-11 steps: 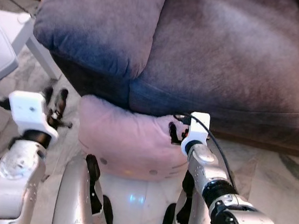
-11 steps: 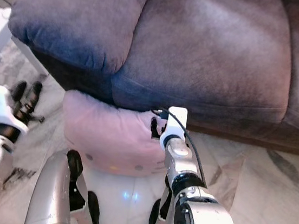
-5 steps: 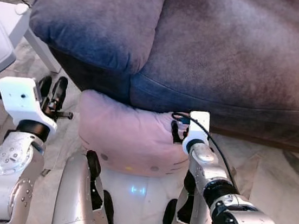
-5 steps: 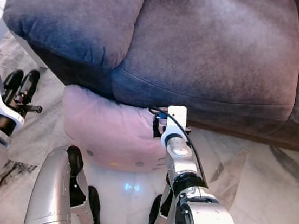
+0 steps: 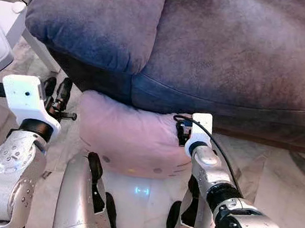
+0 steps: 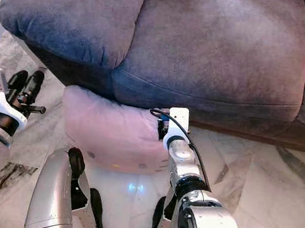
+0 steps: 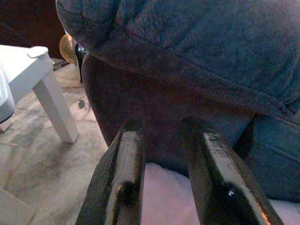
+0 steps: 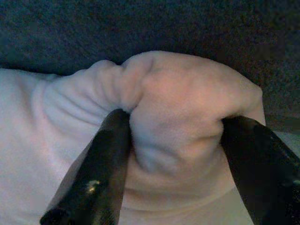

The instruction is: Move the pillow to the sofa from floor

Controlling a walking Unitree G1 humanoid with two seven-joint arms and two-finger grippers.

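Pillow (image 5: 127, 139): pink, soft, lay on the marble floor (image 5: 278, 174) at centre of the head views, its far edge tucked against the sofa (image 5: 205, 48) front, under the overhang of the seat cushion. Small dark dots showed on its near face.

Right pincer (image 6: 163, 130): at the pillow's 3 o'clock corner, fingers (image 8: 98, 173) closed on a bunched fold of the pink fabric, which bulged between them in the right wrist view.

Left pincer (image 5: 56, 94): at 9 o'clock of the pillow, just beside its edge, fingers (image 7: 122, 183) a little apart with nothing between them, pointing toward the sofa base.

Sofa: grey-purple, plush, filled the 12 o'clock half of the head views; nothing lay on its seat.

White furniture (image 5: 1, 34): at 10 o'clock, one leg on the floor beside the sofa arm.

Robot legs (image 5: 77, 205): silver, at 6 o'clock.
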